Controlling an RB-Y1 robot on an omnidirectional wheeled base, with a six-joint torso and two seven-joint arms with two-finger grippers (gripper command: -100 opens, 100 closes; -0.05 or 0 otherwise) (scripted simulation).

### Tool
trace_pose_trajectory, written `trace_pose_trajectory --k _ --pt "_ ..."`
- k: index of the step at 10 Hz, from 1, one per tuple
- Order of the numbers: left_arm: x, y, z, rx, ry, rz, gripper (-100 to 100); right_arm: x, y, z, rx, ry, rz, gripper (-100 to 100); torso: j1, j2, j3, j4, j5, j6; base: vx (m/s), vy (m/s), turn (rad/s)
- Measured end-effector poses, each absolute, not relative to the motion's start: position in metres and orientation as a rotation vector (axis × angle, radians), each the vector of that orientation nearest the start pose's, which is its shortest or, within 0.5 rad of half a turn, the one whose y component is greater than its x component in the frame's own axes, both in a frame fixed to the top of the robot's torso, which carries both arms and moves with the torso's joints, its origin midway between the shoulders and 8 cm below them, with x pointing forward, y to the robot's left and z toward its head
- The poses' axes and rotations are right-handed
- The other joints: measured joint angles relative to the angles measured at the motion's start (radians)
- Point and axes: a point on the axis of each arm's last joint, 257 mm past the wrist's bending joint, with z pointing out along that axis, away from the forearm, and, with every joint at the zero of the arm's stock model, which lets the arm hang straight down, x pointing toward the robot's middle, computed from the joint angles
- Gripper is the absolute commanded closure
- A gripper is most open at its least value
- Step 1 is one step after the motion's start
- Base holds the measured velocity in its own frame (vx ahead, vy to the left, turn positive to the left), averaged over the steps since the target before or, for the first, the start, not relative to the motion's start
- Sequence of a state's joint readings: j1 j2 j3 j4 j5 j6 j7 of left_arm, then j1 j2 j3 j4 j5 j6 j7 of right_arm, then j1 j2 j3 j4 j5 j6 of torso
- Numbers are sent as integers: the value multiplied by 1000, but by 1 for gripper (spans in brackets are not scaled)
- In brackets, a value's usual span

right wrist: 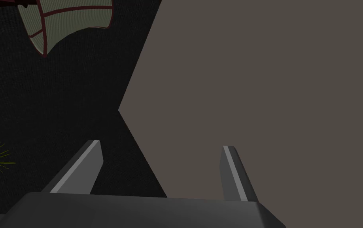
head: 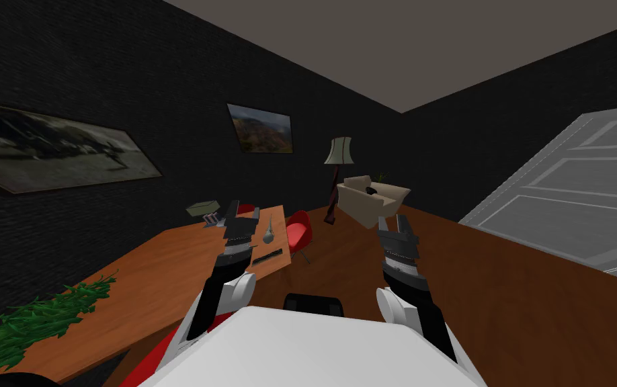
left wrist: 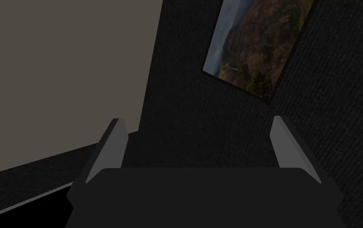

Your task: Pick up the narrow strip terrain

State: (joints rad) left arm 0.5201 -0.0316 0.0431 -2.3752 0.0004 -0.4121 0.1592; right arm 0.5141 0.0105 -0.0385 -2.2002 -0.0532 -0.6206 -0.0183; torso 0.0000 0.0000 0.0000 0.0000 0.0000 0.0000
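The left jaws stood open, their two fingers (left wrist: 107, 150) spread wide and empty, tilted upward and away from the wooden surface (head: 166, 269) over which that arm hung. The right jaws were open and empty too, fingers (right wrist: 80, 168) apart, held up over the wood floor (head: 502, 282), off to the right of the surface. The narrow dark strip (head: 267, 256) lay flat on the surface near its right-hand edge, just beside the left forearm and lower than the left jaws, on the side nearer the robot. Its long axis ran roughly crosswise to the left forearm, with a slight slant. The left arm was plainly the nearer one. By my reading, those jaws would need to tip down and draw back toward the strip, closing across its short width. Just beyond the strip lay a pale grey elongated thing (head: 268, 232), near enough to be bumped on the way down. At the far end sat a small olive thing; what it was, or whether it held anything, could not be told. A red chair (head: 298, 232) stood at the far corner, and green foliage (head: 31, 322) sprawled over the near left end.
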Motion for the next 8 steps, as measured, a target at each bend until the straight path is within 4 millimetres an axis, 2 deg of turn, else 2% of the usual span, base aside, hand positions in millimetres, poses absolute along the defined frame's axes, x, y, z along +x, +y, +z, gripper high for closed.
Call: trace_pose_trajectory --k 2,4,6,8 --pt "343 293 38 -734 595 -1399 -100 333 -302 8 677 539 1310 0 -2 1 0 0 0 0 -14 -55 51" --pt "356 289 23 -743 664 -1399 -100 333 -302 8 677 539 1310 0 -5 1 1 0 -1 0 -25 -90 63" --pt "374 294 5 -776 745 -1387 -100 333 -302 8 677 539 1310 0 -7 1 1 0 -2 0 -18 -122 96" --pt "392 295 -14 -810 807 -1373 -100 333 -302 8 677 539 1310 0 -6 0 0 0 -1 0 2 -70 45"
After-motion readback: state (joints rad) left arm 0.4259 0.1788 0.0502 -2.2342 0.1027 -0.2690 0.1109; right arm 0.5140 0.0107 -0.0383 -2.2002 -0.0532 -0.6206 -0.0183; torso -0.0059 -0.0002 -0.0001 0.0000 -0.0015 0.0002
